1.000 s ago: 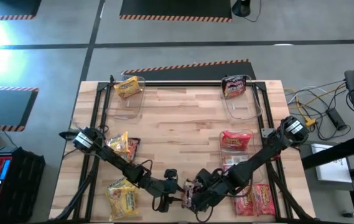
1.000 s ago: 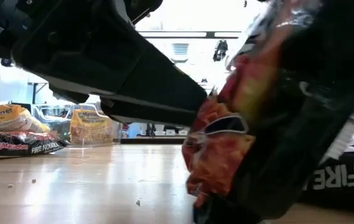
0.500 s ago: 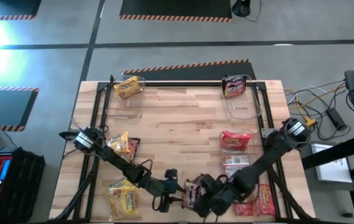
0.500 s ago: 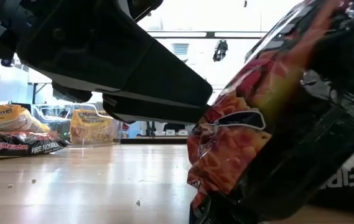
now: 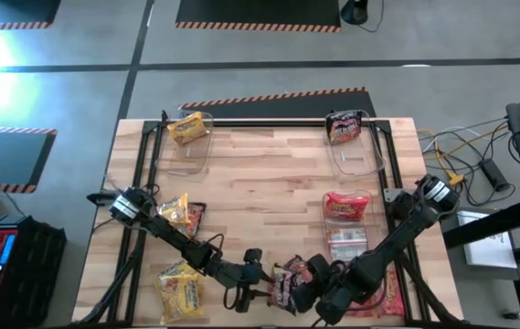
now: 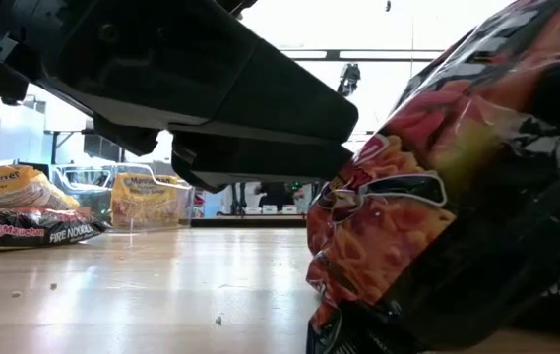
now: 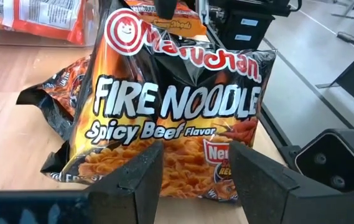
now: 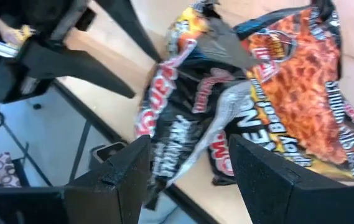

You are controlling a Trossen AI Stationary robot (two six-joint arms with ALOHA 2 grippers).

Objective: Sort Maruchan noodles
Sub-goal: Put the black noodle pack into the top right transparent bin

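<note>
My left fingers (image 7: pixel 192 180) stand partly apart, and the lower edge of a dark Fire Noodle packet (image 7: pixel 177 106) sits upright between them; I cannot tell whether the pads actually press on it. In the high view this left gripper (image 5: pixel 258 291) is low at the near edge of the tabletop (image 5: pixel 269 174), with the packet (image 5: pixel 284 283) just beside it. My right fingers (image 8: pixel 189 168) are partly open and grasp nothing; they hang over the same crumpled dark packet (image 8: pixel 226 106) and another dark one lying flat under it at the tabletop's edge. From above, my right gripper (image 5: pixel 307 291) faces the left one, the packet between the two.

Further out, red-orange packets (image 5: pixel 383 292) lie by my right arm, and one sits in a clear bin (image 5: pixel 346 206). A dark packet is in the far right bin (image 5: pixel 344 128), a yellow one in the far left bin (image 5: pixel 189 128). More yellow packets (image 5: pixel 179 291) lie by my left arm.
</note>
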